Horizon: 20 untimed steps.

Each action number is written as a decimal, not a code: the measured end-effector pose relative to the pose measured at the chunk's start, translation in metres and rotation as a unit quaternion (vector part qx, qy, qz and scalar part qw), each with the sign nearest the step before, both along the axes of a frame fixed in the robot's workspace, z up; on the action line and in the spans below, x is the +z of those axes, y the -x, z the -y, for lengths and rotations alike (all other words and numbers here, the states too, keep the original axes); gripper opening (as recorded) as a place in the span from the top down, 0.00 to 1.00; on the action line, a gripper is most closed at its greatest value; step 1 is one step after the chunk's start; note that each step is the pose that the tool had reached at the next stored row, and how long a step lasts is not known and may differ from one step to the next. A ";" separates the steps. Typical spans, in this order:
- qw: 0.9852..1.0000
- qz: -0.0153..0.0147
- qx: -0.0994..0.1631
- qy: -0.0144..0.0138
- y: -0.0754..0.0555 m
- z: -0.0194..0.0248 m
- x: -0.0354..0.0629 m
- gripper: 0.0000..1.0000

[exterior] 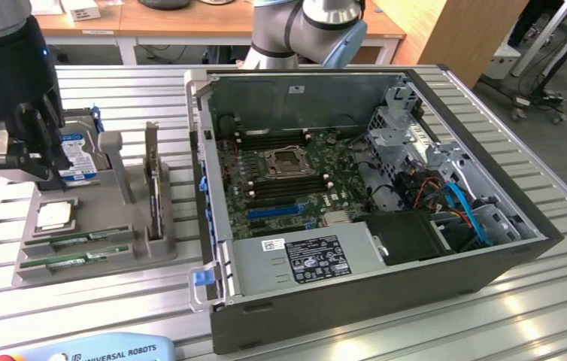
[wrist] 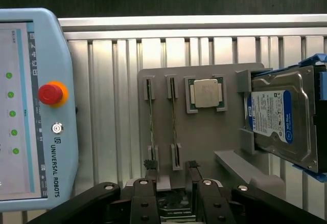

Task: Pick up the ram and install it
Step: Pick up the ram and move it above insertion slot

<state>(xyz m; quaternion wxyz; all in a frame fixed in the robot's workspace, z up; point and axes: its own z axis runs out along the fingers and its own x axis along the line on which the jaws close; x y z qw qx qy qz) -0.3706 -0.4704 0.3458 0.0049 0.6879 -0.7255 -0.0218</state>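
Observation:
Two ram sticks [wrist: 150,112] [wrist: 173,112], thin green boards, stand on edge in slots of a grey holder [wrist: 204,132]. In the exterior view the ram sticks [exterior: 75,241] [exterior: 63,262] lie at the holder's near end. My gripper [wrist: 171,170] is open with nothing between its black fingers [wrist: 148,165], and the slotted ends of both sticks sit just beyond the fingertips. In the exterior view the gripper [exterior: 25,162] hangs above the holder [exterior: 113,248], over its near end. It touches neither stick.
The holder also carries a square silver CPU [wrist: 206,92] and a hard drive with a blue label [wrist: 278,116]. An open computer case [exterior: 484,271] with its motherboard [exterior: 283,173] stands to the exterior view's right. A teach pendant [wrist: 30,106] lies beside the holder.

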 end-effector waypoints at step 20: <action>1.000 0.000 0.000 0.000 0.000 0.0000 -0.0324 0.65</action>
